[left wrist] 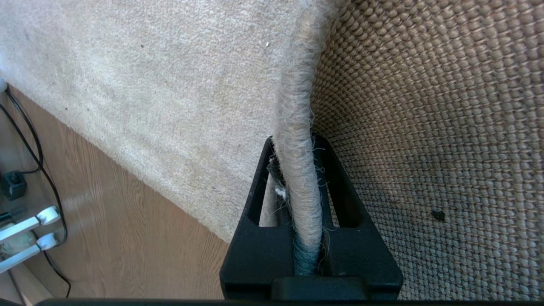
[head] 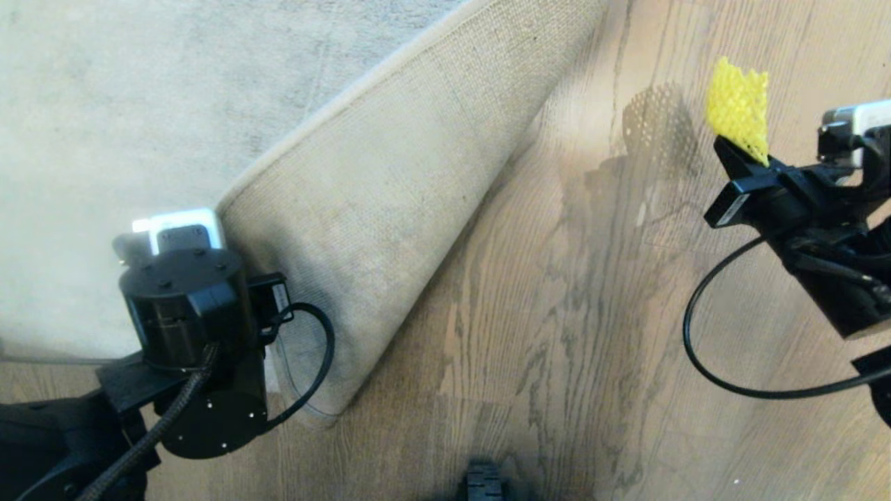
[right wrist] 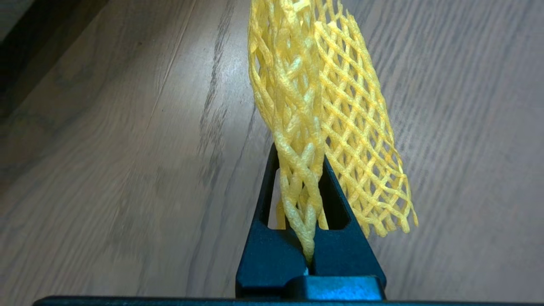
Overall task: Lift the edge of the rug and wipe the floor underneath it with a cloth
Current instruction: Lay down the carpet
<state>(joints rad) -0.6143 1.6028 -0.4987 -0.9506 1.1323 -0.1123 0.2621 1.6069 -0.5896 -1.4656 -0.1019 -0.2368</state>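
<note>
The rug edge (head: 362, 90) is folded back over the pale grey rug (head: 104, 104), its beige woven backing (head: 390, 202) facing up. My left gripper (left wrist: 297, 146) is shut on the bound rug edge (left wrist: 297, 170), holding it raised at the left of the head view; there the wrist hides the fingers. Brown wood-grain floor (head: 557, 313) lies bare beside the fold. At the right, my right gripper (head: 731, 153) is shut on the yellow mesh cloth (head: 738, 104), which hangs above the floor (right wrist: 127, 148). The cloth (right wrist: 352, 127) sticks out past the jaws (right wrist: 297, 157).
A black cable (head: 703, 348) loops from the right arm over the floor. A dark part of the robot's base (head: 484, 483) shows at the bottom edge. Black cables and white plugs (left wrist: 25, 225) lie on the floor beyond the rug's border in the left wrist view.
</note>
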